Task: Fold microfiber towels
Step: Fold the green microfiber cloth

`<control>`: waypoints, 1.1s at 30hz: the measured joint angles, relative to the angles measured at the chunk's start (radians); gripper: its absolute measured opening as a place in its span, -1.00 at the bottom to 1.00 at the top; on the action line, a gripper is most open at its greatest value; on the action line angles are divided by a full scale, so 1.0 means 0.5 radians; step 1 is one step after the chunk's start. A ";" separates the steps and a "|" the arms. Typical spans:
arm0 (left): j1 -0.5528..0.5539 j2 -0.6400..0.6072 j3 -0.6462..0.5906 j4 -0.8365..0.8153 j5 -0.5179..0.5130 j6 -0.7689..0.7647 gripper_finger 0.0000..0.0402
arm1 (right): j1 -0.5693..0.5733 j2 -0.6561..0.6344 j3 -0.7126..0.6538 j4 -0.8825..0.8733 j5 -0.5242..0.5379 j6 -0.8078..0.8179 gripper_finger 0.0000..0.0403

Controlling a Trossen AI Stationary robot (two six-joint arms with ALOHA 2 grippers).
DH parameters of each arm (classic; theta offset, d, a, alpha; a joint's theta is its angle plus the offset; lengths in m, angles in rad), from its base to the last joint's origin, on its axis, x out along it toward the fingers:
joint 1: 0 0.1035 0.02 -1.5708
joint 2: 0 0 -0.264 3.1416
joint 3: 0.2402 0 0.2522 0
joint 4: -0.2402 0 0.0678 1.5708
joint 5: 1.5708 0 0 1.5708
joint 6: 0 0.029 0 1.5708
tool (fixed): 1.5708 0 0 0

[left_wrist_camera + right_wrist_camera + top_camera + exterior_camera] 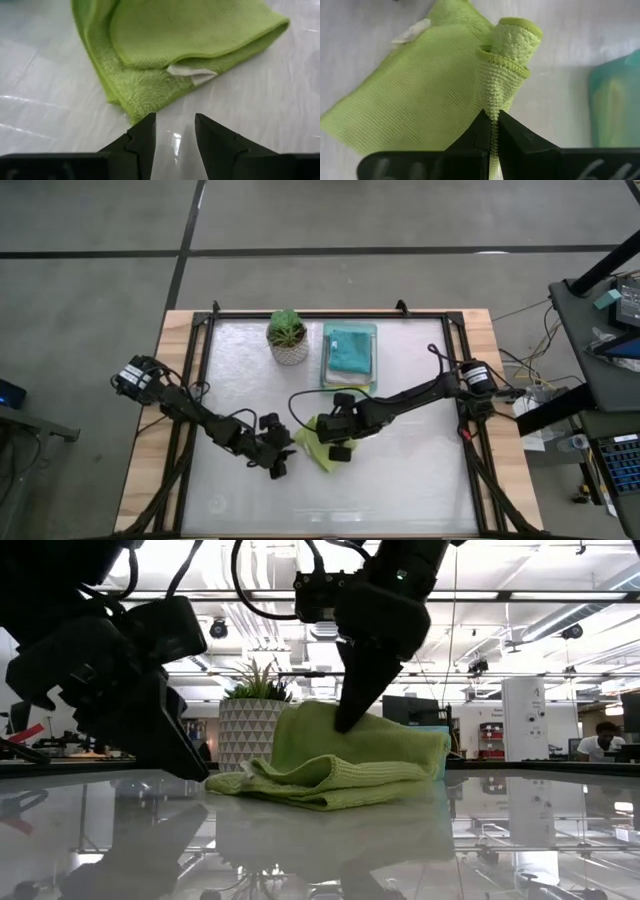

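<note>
The lime green towel [322, 442] lies partly folded near the middle of the table [400, 480], a little toward the front edge, with one layer doubled over another and a small white tag [192, 73] showing at the fold. The right gripper [338, 427] reaches in from the right side and pinches an edge of this towel between its closed fingers; in the right wrist view the cloth [450, 85] rises in a narrow ridge straight out of the pinch, and in the low view the gripper [352, 710] comes down from above onto the raised back part of the towel [340, 765]. The left gripper [283, 458] sits low just beside the towel's left corner, its fingers [142, 137] narrowly apart and holding nothing, with bare table showing between them and the towel's near corner [145, 107] just ahead of the tips. Behind the towel, at the back of the table, a mint-green tray [327, 360] holds a folded teal towel [350, 350], and a small potted plant [288, 337] stands just to the left of the tray. In the low view the plant's white pot [245, 730] appears behind the green towel.
</note>
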 joint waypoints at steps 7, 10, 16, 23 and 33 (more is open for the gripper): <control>0.000 0.047 0.000 0.020 0.001 0.036 -0.40 | -0.013 0.000 0.050 -0.040 0.001 0.049 -0.96; 0.000 0.050 0.000 0.017 0.001 0.045 -0.40 | -0.013 0.000 0.078 -0.044 0.000 0.027 -0.96; 0.000 0.017 0.001 0.021 0.001 0.083 -0.40 | -0.015 0.000 0.132 -0.043 0.007 0.005 -0.96; -0.001 0.025 -0.002 0.019 0.002 0.097 -0.40 | -0.019 0.086 0.181 -0.051 0.053 0.183 -0.96; -0.002 0.075 -0.006 0.025 -0.005 0.076 -0.40 | -0.009 0.479 0.766 -0.446 0.044 0.344 -0.96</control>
